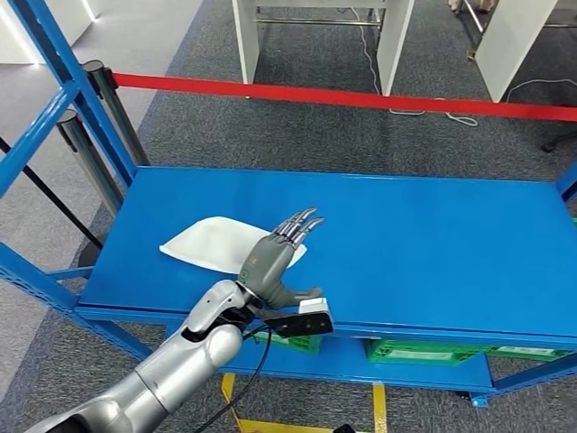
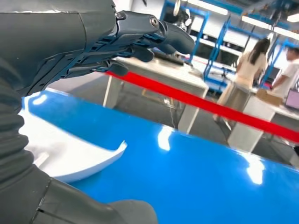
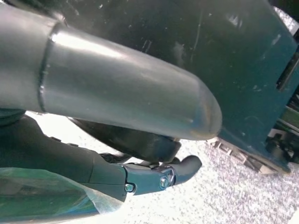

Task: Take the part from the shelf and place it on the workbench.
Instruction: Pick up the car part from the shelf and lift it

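Observation:
A flat white part (image 1: 204, 244) lies on the left half of the blue shelf (image 1: 422, 244). My left hand (image 1: 276, 262) hovers just over the part's right end with its fingers stretched forward and apart and its thumb out to the side, holding nothing. In the left wrist view the part (image 2: 70, 156) lies below the left hand (image 2: 88, 37) on the glossy shelf (image 2: 194, 177); whether they touch is unclear. My right hand (image 3: 123, 102) hangs over speckled floor, its thumb and fingers (image 3: 162, 177) apart, with nothing seen in them.
A red barrier tape (image 1: 340, 95) on two posts (image 1: 112, 104) runs behind the shelf. Blue frame uprights (image 1: 68, 81) stand at the left. Green crates (image 1: 422, 352) sit on the lower level. White table legs (image 1: 388, 36) stand beyond; people (image 2: 248, 70) stand far off.

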You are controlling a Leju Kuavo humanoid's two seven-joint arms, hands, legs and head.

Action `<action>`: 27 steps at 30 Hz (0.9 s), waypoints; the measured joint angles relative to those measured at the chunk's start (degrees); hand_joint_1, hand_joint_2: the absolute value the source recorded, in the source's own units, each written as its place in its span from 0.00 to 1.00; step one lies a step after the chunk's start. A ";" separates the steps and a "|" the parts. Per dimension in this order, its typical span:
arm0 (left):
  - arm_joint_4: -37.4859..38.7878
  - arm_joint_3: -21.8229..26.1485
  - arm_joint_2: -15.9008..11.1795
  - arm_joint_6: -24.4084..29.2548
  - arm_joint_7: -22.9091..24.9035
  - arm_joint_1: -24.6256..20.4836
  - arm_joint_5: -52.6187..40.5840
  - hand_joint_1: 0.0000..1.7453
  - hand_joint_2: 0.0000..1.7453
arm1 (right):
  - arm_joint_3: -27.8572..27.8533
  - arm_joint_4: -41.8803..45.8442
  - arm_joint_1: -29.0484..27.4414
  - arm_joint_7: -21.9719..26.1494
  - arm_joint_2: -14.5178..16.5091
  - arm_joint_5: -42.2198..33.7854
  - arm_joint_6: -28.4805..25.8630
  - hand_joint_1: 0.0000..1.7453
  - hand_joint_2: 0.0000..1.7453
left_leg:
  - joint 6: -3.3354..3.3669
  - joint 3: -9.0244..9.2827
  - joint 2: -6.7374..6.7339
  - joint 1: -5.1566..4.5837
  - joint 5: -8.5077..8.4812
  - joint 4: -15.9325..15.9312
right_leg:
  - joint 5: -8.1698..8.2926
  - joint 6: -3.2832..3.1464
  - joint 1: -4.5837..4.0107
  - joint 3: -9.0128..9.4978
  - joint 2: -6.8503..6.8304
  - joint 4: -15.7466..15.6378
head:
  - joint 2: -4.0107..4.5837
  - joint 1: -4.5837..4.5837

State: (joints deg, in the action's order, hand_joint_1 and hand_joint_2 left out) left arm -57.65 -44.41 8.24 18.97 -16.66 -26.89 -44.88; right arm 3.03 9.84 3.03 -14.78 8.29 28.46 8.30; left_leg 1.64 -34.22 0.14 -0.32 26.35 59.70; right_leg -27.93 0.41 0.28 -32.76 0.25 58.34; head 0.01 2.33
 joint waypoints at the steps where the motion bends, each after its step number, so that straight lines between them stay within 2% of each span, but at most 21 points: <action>1: 0.29 -0.36 0.03 -0.43 0.00 -0.03 0.01 0.00 1.00 | -0.01 0.00 0.03 0.02 0.01 0.07 0.00 0.00 0.00 | 0.08 0.02 0.00 -0.06 0.08 -0.44 | 0.11 0.30 -0.03 -0.17 -0.03 -0.05 | -0.01 0.04; 3: 0.73 -1.14 0.09 -1.31 -0.01 0.00 0.02 0.00 1.00 | -0.01 0.00 0.04 0.05 -0.02 0.27 -0.04 0.00 0.00 | 0.38 0.17 0.00 0.24 -0.16 -1.15 | -0.18 0.89 0.01 -0.51 -0.09 0.07 | 0.00 0.02; 4: 0.89 -1.57 0.16 -1.72 -0.03 0.02 0.05 0.00 1.00 | -0.02 0.00 0.05 0.04 -0.03 0.35 -0.08 0.00 0.00 | 0.58 0.29 -0.02 0.44 -0.36 -1.51 | -1.06 1.18 -0.01 -1.04 -0.09 1.14 | 0.00 -0.13; 5: 1.00 -2.03 0.23 -2.08 -0.07 0.13 0.05 0.00 1.00 | -0.02 0.00 0.07 0.04 -0.05 0.40 -0.15 0.00 0.00 | 0.75 0.39 -0.04 0.63 -0.53 -1.79 | -2.50 1.45 0.02 -2.13 -0.08 3.42 | 0.00 -0.32; 7: 1.14 -3.06 0.21 -2.15 0.13 0.82 -0.84 0.00 1.00 | -0.03 0.00 0.06 0.06 -0.08 0.38 -0.38 0.00 0.00 | 0.91 0.29 -0.11 0.61 -0.60 -1.82 | -6.01 1.92 0.17 -5.45 -0.10 10.69 | 0.00 -0.62; 8: 1.19 -3.71 0.09 -1.70 0.61 1.36 -2.05 0.00 1.00 | -0.04 0.00 0.05 0.03 -0.10 0.39 -0.50 0.00 0.00 | 0.92 0.24 -0.14 0.59 -0.60 -1.80 | -7.02 2.10 0.24 -6.88 -0.11 13.78 | 0.01 -0.64; 9: 1.27 -4.46 -0.08 -1.01 1.30 1.89 -3.72 0.00 1.00 | -0.05 0.00 0.04 -0.01 -0.11 0.46 -0.59 0.00 0.00 | 0.92 0.22 -0.17 0.58 -0.60 -1.76 | -7.05 2.24 0.30 -7.48 -0.13 15.18 | 0.01 -0.64; 10: 1.39 -5.26 -0.24 -0.29 2.08 2.28 -5.43 0.00 1.00 | -0.06 0.00 0.05 -0.05 -0.11 0.60 -0.63 0.00 0.00 | 0.90 0.22 -0.16 0.60 -0.59 -1.70 | -5.92 2.33 0.36 -6.93 -0.16 14.20 | 0.00 -0.64; 12: 1.62 -6.64 -0.45 0.58 3.09 2.63 -7.67 0.00 1.00 | -0.06 0.00 0.06 -0.18 -0.13 0.93 -0.66 0.00 0.00 | 0.72 0.23 -0.05 0.67 -0.49 -1.47 | -2.25 2.38 0.51 -3.25 -0.23 7.07 | 0.00 -0.66; 13: 1.69 -7.04 -0.51 0.71 3.28 2.67 -8.06 0.00 1.00 | -0.06 0.00 0.06 -0.21 -0.14 1.04 -0.67 0.00 0.00 | 0.59 0.22 0.01 0.69 -0.42 -1.36 | -1.01 2.37 0.57 -1.47 -0.27 3.59 | 0.00 -0.66; 14: 1.73 -7.25 -0.55 0.75 3.37 2.68 -8.21 0.00 1.00 | -0.06 0.00 0.05 -0.24 -0.14 1.10 -0.67 0.00 0.00 | 0.47 0.21 0.05 0.69 -0.36 -1.28 | -0.46 2.37 0.60 -0.32 -0.29 1.33 | 0.01 -0.67; 15: 1.74 -7.34 -0.56 0.76 3.39 2.68 -8.27 0.00 1.00 | -0.06 0.00 0.05 -0.24 -0.14 1.12 -0.67 0.00 0.00 | 0.39 0.19 0.06 0.66 -0.32 -1.24 | -0.57 2.38 0.61 0.12 -0.29 0.49 | 0.01 -0.66; 21: 1.76 -7.41 -0.60 0.80 3.39 2.66 -8.29 0.00 1.00 | -0.06 0.00 0.06 -0.23 -0.13 1.12 -0.65 0.00 0.00 | 0.26 0.09 0.07 0.48 -0.33 -1.18 | -0.73 2.35 0.50 0.35 -0.29 0.29 | 0.02 -0.70; 24: 1.81 -7.84 -0.78 0.86 3.39 2.64 -8.32 0.00 1.00 | -0.06 0.00 0.03 -0.22 -0.12 1.15 -0.65 0.00 0.00 | -0.30 -0.28 0.06 0.28 -0.53 -0.90 | -0.56 1.65 0.32 0.62 -0.04 -0.22 | 0.00 -0.61; 25: 1.84 -8.11 -0.90 0.90 3.39 2.63 -8.35 0.00 1.00 | -0.07 0.00 0.00 -0.22 -0.12 1.18 -0.65 0.00 0.00 | -0.74 -0.80 0.04 0.35 0.29 0.32 | -0.39 0.99 0.39 0.57 0.02 -0.27 | 0.00 -0.45; 26: 1.92 -8.42 -1.08 0.93 3.39 2.68 -8.38 0.00 1.00 | -0.07 0.00 -0.07 -0.22 -0.13 1.20 -0.65 0.00 0.00 | -1.20 -2.60 0.03 0.43 2.43 4.71 | -0.25 0.44 0.41 0.50 -0.03 -0.29 | 0.01 -0.33; 27: 2.04 -8.73 -1.29 1.01 3.47 2.75 -8.57 0.00 1.00 | -0.08 0.00 -0.14 -0.18 -0.13 1.27 -0.73 0.00 0.00 | -1.47 -3.65 0.02 0.50 3.53 7.69 | -0.13 -0.07 0.38 0.49 -0.04 -0.33 | 0.02 -0.22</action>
State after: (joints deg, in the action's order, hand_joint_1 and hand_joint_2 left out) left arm -55.62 -53.13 6.95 19.98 -13.19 -24.14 -53.45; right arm 2.96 9.84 2.89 -14.95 8.17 29.73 7.57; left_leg 0.18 -37.87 0.17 0.18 29.88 67.39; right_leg -28.06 0.34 0.66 -32.27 0.21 58.02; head 0.02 2.11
